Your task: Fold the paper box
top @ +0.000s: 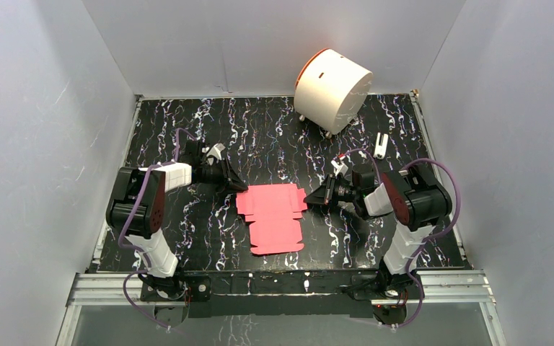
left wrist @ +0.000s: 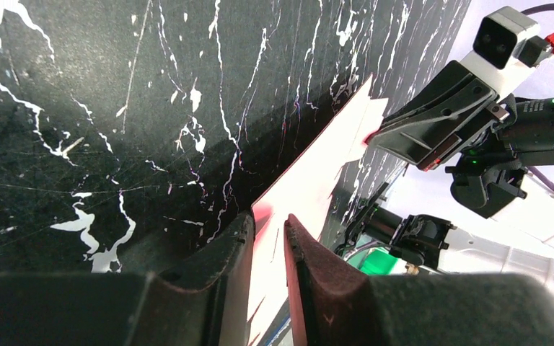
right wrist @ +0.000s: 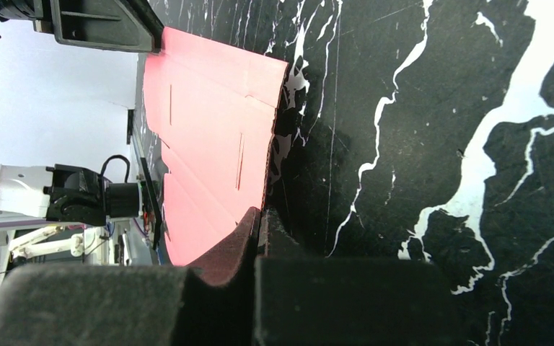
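The paper box is a flat pink-red die-cut sheet [top: 274, 216] lying on the black marbled table [top: 187, 238], between the two arms. My left gripper [top: 235, 184] is at the sheet's far left corner. In the left wrist view [left wrist: 268, 225] its fingers [left wrist: 232, 249] stand a little apart with the sheet's edge [left wrist: 317, 169] running between them. My right gripper [top: 311, 197] is at the sheet's right edge. In the right wrist view [right wrist: 261, 215] its fingers are pressed together on the edge of the sheet [right wrist: 202, 130], which is slightly lifted there.
A large white cylinder with an orange rim [top: 332, 88] lies at the back right. A small white object [top: 381, 145] lies right of it near the right arm. White walls enclose the table on three sides.
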You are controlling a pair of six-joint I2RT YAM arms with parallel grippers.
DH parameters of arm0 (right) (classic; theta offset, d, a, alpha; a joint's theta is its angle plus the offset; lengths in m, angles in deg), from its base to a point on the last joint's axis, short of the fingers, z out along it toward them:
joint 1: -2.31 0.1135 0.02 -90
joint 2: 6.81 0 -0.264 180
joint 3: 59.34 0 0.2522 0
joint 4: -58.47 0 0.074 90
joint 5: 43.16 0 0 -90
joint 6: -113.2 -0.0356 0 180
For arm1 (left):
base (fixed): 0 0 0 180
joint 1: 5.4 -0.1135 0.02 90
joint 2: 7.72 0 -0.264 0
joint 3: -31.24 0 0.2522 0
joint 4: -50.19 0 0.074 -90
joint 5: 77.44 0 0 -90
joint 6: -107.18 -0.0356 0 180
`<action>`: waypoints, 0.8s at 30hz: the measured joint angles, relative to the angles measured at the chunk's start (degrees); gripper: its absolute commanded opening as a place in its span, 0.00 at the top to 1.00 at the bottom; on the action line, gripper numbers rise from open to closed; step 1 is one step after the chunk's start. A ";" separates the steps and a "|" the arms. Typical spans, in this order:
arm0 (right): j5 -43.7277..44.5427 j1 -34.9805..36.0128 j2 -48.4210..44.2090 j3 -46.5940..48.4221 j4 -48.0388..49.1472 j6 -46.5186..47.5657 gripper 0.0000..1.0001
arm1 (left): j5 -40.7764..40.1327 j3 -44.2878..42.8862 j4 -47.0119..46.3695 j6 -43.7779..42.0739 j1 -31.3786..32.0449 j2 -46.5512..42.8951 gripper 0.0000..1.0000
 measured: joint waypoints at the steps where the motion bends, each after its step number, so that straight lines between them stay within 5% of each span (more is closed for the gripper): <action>1: -0.02 0.02 0.22 0.00 0.20 -0.07 1.00 | 0.02 0.02 -0.22 0.24 0.00 0.11 0.80; 12: -1.55 -0.31 1.95 -1.84 7.08 -4.04 1.00 | 0.42 2.21 -5.18 2.54 -0.11 1.44 0.75; 21: -1.88 -0.74 2.23 -2.58 9.33 -5.42 1.00 | 2.14 5.64 -11.93 6.01 -0.68 1.18 0.99; 24: -2.14 -0.61 2.21 -2.58 9.29 -5.38 0.99 | 3.26 5.73 -13.20 6.84 -0.48 0.92 1.00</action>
